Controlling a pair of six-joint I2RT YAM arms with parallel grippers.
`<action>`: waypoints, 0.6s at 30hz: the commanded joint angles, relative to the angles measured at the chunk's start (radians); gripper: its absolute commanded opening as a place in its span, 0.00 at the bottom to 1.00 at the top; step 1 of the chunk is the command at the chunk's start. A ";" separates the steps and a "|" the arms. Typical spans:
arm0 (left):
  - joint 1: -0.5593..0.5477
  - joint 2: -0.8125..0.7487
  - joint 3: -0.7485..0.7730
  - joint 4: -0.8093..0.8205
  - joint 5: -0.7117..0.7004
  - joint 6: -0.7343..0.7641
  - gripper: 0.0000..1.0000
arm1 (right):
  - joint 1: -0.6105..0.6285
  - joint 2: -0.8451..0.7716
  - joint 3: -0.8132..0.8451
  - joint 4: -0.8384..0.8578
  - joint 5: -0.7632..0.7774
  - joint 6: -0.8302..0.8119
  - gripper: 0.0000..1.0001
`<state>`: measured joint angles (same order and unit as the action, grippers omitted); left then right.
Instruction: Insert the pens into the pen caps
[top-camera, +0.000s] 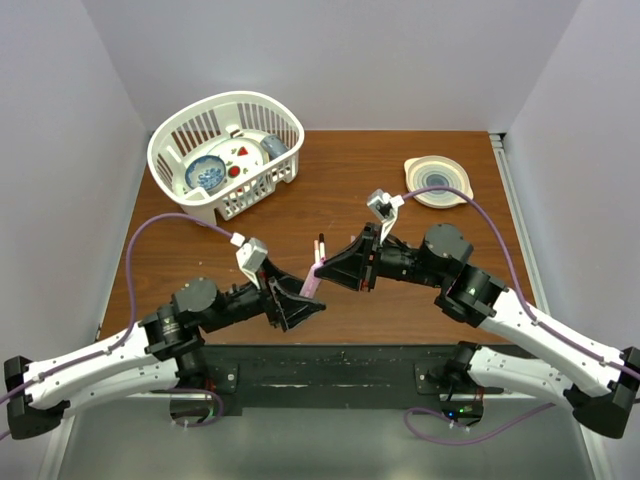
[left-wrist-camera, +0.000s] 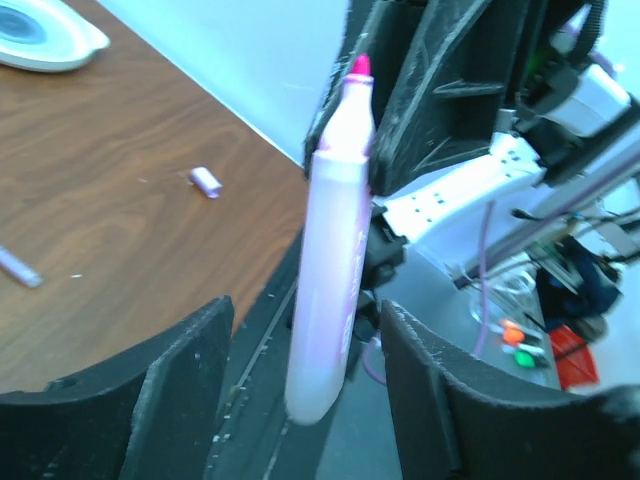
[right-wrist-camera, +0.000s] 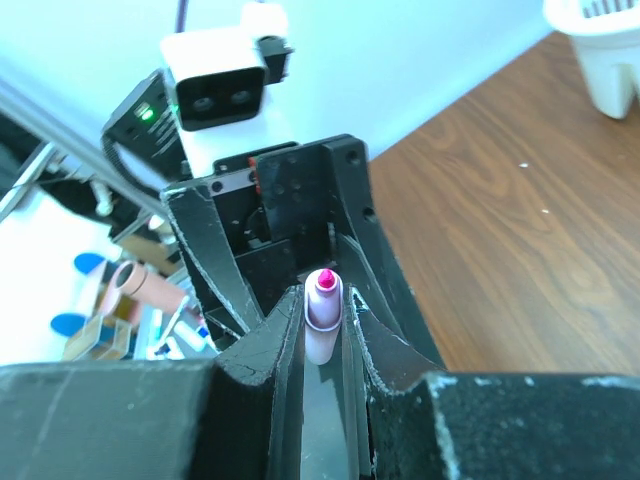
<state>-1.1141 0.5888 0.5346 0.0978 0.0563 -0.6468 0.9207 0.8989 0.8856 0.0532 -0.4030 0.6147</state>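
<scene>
Right wrist view: lilac pen (right-wrist-camera: 322, 330) pinched in right tool (right-wrist-camera: 322, 302), magenta tip bare, no cap fitted. Left wrist view: left tool (left-wrist-camera: 308, 315) spread on either side of the same pen, clear of the barrel. Judged early: no capped pen visible anywhere. Count: two pens, one held, second pen (top-camera: 320, 245) lying on the counter (top-camera: 200, 270); one lilac cap (left-wrist-camera: 205, 181) loose on the counter; one slim lilac piece (left-wrist-camera: 18, 267) at the frame edge, unidentified. Remaining: capping of every pen.
</scene>
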 joint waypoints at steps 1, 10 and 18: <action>-0.004 0.035 0.068 0.074 0.122 -0.020 0.60 | -0.002 -0.011 0.027 0.045 -0.069 -0.019 0.00; -0.004 0.043 0.065 0.143 0.191 -0.059 0.46 | -0.002 -0.040 0.004 -0.010 -0.080 -0.073 0.00; -0.004 0.040 0.088 0.022 0.154 -0.016 0.47 | -0.002 -0.071 0.050 -0.176 -0.053 -0.173 0.00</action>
<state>-1.1141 0.6323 0.5705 0.1352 0.2062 -0.6880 0.9207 0.8440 0.8894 -0.0349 -0.4625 0.5156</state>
